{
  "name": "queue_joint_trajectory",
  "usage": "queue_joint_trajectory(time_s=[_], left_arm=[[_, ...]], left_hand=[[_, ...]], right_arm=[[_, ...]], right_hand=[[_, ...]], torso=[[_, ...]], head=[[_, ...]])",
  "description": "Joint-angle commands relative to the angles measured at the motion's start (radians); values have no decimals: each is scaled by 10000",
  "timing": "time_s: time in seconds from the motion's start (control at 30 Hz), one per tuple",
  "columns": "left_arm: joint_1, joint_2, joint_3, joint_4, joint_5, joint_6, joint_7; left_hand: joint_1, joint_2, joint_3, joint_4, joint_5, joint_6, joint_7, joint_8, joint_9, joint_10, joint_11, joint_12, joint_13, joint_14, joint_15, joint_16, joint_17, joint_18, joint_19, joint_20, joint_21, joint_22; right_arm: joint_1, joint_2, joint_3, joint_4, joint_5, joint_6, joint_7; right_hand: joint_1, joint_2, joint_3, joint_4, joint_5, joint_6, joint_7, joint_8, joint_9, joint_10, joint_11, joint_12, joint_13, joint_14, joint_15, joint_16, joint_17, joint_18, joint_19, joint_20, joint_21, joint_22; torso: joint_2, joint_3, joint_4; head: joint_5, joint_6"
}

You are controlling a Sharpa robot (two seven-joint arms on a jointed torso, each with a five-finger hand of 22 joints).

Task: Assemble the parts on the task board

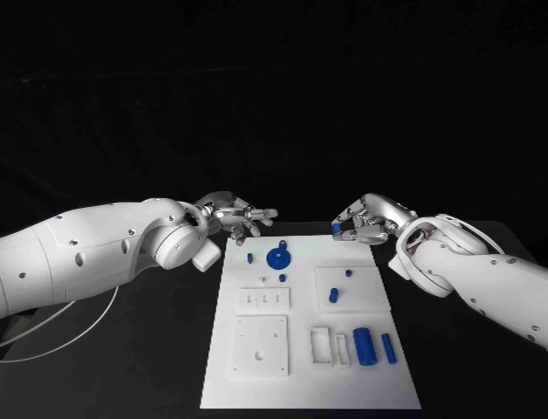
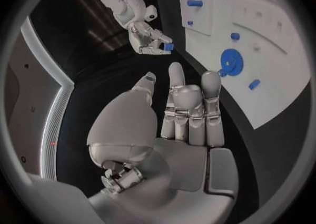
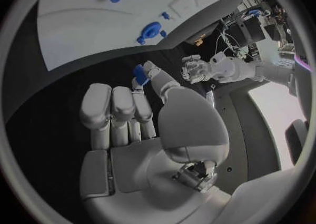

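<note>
Blue is the colour of the small part [image 1: 339, 229] that the right hand [image 1: 365, 222] pinches between its thumb and a finger, with its other fingers curled in toward the palm; the hand holds the piece up over the black table [image 1: 160, 349], just past the far right corner of the task board [image 1: 400, 384], and I think it keeps it high so it can be carried over the white plate and set down into a hole. Across from it the left hand [image 1: 239, 215] hangs near the far left corner of the board; its fingers are straight and a little apart and hold nothing (it looks like it is waiting for its turn, or getting ready to help). On the board, a round blue wheel [image 1: 278, 258] lies flat near the far end, close to the left hand; a little blue peg [image 1: 250, 257] stands just beside it; another peg [image 1: 333, 295] stands in the square raised block in the middle; two blue rods [image 1: 365, 346] lie side by side at the near right. Next to the rods is a small white tray with slots [image 1: 321, 345], and I cannot see anything in it; so I guess most of the job is not done yet.
</note>
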Motion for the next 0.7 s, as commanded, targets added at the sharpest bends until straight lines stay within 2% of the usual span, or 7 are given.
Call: queue_joint_trajectory(time_s=[0.03,0.13,0.27,0.5,0.7], left_arm=[[65,190,8,-151,-516,551,-1111],[89,424,-2,-310,-689,686,-1556],[101,662,-14,-419,-901,810,-2019],[108,1021,-22,-532,-1210,717,-2579],[109,1225,-24,-584,-1433,694,-2862]], left_hand=[[-135,-121,118,111,-46,-107,-53,-41,1008,-127,-61,305,318,54,-66,158,272,-105,29,-65,-104,163],[-171,-225,185,293,-107,-162,-68,-38,1597,-189,-56,402,428,54,-68,182,350,-107,53,-62,-198,338],[-172,-257,193,346,-98,-184,-108,-58,2159,-211,-61,469,490,62,-90,252,452,-137,88,-82,-375,624],[-138,-256,174,278,50,-184,-107,-38,2285,-236,-70,462,488,49,-76,200,383,-144,104,-74,-440,719],[-161,-284,163,278,22,-280,-75,-49,2307,-268,-51,447,480,23,-62,123,277,-145,110,-63,-498,772]], right_arm=[[14,105,0,209,-493,268,-595],[39,231,0,385,-583,327,-790],[82,458,-2,468,-668,455,-1010],[113,897,-36,506,-792,721,-1383],[121,1105,-71,523,-840,817,-1530]], right_hand=[[30,-25,71,1,-41,88,-27,64,71,55,-9,27,348,1,-56,12,-5,-77,472,-65,-16,1346],[38,-54,126,37,-36,89,-29,65,72,59,-13,31,358,6,-57,0,-3,-69,477,-62,-27,1345],[20,-69,125,58,-28,86,-28,63,72,53,-12,20,354,4,-56,-12,-9,-67,476,-61,-38,1343],[14,-72,136,84,-9,48,-20,62,68,37,-9,-4,345,3,-55,-38,-23,-62,473,-60,-73,1335],[3,-69,139,102,23,19,-15,63,66,31,-5,-16,340,8,-53,-39,-21,-60,477,-59,-82,1334]], torso=[[-167,36,1],[-246,41,7],[-302,45,-41],[-342,59,-76],[-332,49,-66]], head=[[25,-48],[18,-93],[-2,-111],[-2,-145],[-40,-159]])
